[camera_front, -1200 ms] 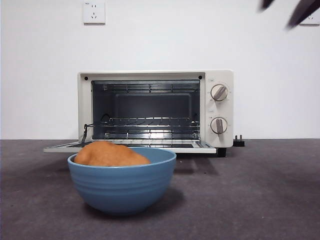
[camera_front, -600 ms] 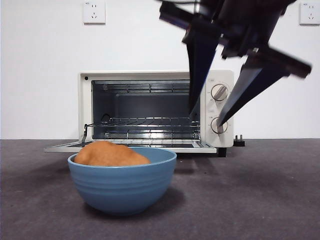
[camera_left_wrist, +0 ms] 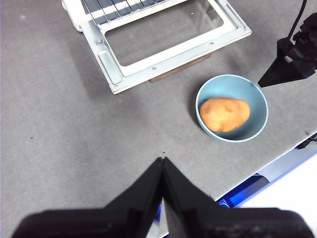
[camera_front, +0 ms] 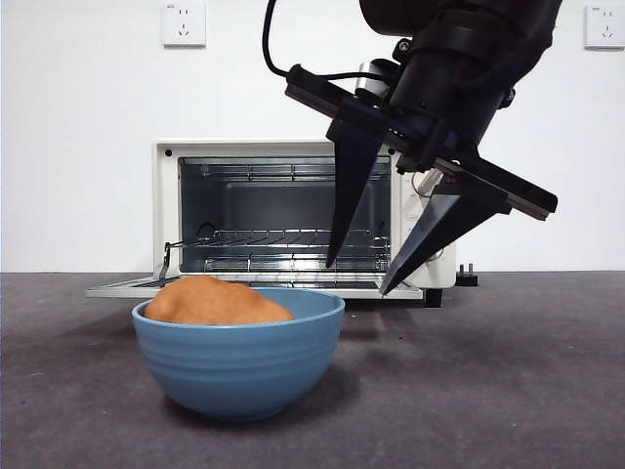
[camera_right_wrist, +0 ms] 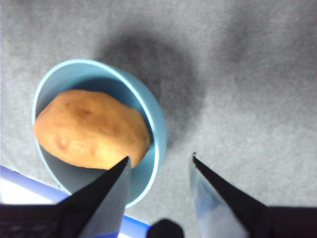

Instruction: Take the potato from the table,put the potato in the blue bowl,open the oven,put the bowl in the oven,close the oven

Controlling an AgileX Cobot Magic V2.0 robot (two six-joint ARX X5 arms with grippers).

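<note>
Front view: my right gripper (camera_front: 356, 278), jaws spread, hangs centre-right by the deep matte blue bowl (camera_front: 239, 357) holding the lumpy orange-brown potato (camera_front: 215, 302), cream-white oven (camera_front: 303, 210) open, ready for grabbing the rim; left wrist view: left gripper (camera_left_wrist: 162, 161) pressed together, idle; right wrist view: one jaw over the bowl rim.

left claw (camera_left_wrist: 162, 161): jaws together, above table (camera_left_wrist: 59, 129) | potato (camera_left_wrist: 225, 114) in blue bowl (camera_left_wrist: 257, 96) | oven (camera_left_wrist: 163, 42) door open
</note>
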